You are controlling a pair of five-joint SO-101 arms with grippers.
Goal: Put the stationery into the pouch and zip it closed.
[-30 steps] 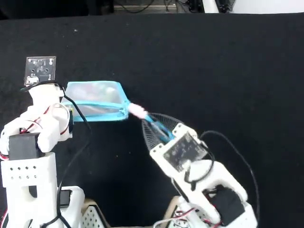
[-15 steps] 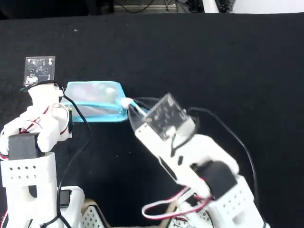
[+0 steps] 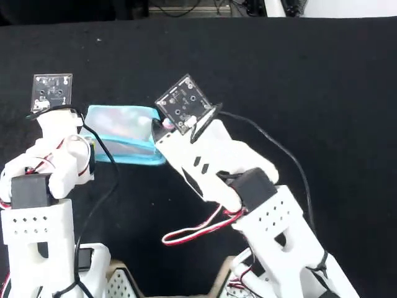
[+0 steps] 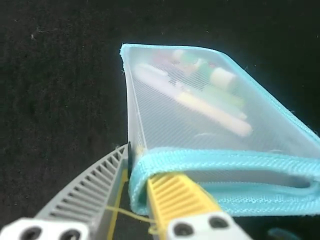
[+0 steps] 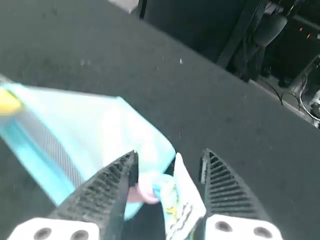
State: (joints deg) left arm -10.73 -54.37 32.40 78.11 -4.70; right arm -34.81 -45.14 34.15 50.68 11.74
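The translucent pouch [image 3: 124, 130] with blue trim is held above the black table between the two arms. Through its mesh I see several stationery pieces [image 4: 215, 112] inside the pouch [image 4: 200, 140]. My left gripper [image 4: 137, 167] is shut on the pouch's near corner, at its left end [image 3: 92, 146] in the high view. My right arm [image 3: 211, 155] leans over the pouch's right end. My right gripper [image 5: 170, 157] is open, and the pink zipper pull [image 5: 145, 189] and a white tag [image 5: 181, 202] sit between its fingers, beside the pouch [image 5: 75, 120]. The pull [image 3: 166, 124] peeks out under the wrist.
Black cloth covers the table [image 3: 298, 81], with free room to the right and behind the pouch. Beyond the far edge lie cables and equipment [image 5: 280, 45]. A red and white cable [image 3: 198, 228] loops beside the right arm's base.
My right arm has swung left and forward, from in front of the pouch's right end to over it, carrying the pink pull toward the pouch. The left arm and pouch stayed put.
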